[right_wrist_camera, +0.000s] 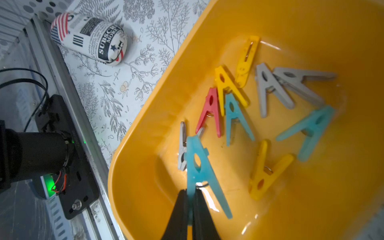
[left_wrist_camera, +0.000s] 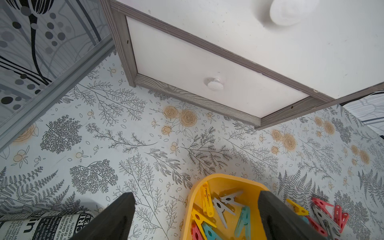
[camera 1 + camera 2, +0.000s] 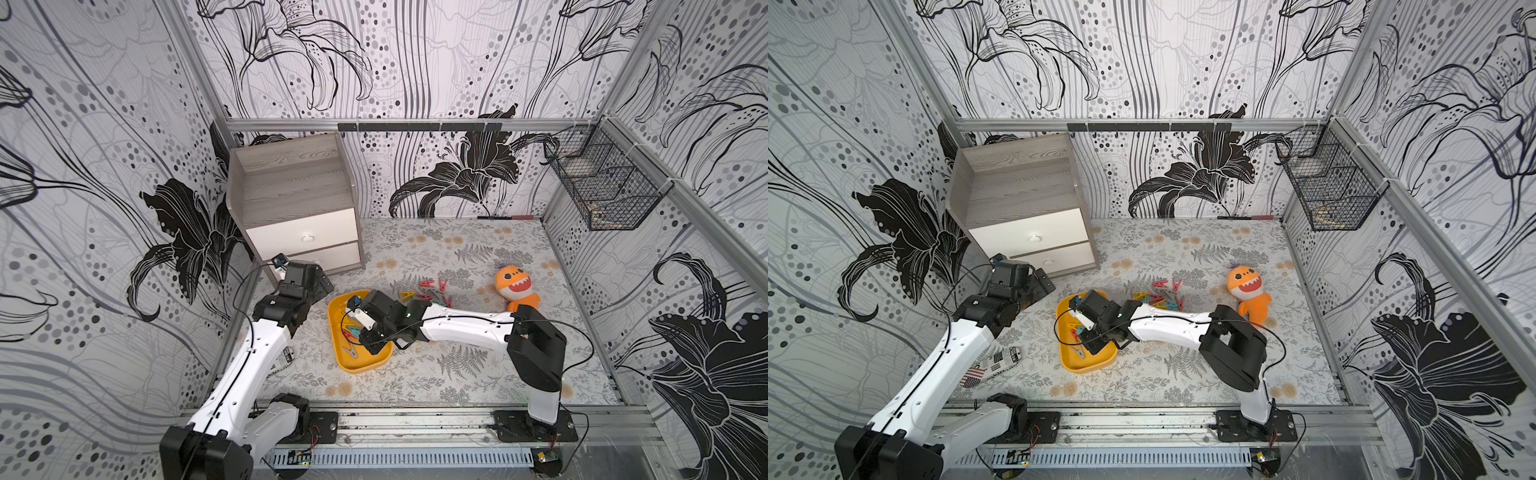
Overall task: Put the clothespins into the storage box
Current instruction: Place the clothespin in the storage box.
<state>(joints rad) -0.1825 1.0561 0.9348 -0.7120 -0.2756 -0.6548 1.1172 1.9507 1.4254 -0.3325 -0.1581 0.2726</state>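
Observation:
The storage box [image 3: 356, 365] [image 3: 1089, 366] is a shallow yellow-orange tray lying left of the table's middle. Several clothespins [image 1: 268, 91] in yellow, teal, red and grey lie inside it. My right gripper [image 1: 190, 190] [image 3: 365, 334] hangs over the box's near half, shut on one leg of a teal clothespin [image 1: 197, 164]. A loose pile of clothespins [image 3: 432, 293] [image 3: 1163, 297] [image 2: 324, 214] lies on the table to the right of the box's far end. My left gripper [image 2: 196, 194] [image 3: 318, 282] stands open and holds nothing, by the box's far left corner [image 2: 195, 199].
A grey wood drawer cabinet [image 3: 299, 208] stands at the back left, close to my left gripper. An orange shark plush [image 3: 517, 286] sits right of the loose pile. A newspaper-print pouch [image 3: 1000, 359] [image 1: 91, 37] lies near the front left. A black wire basket [image 3: 602, 187] hangs on the right wall.

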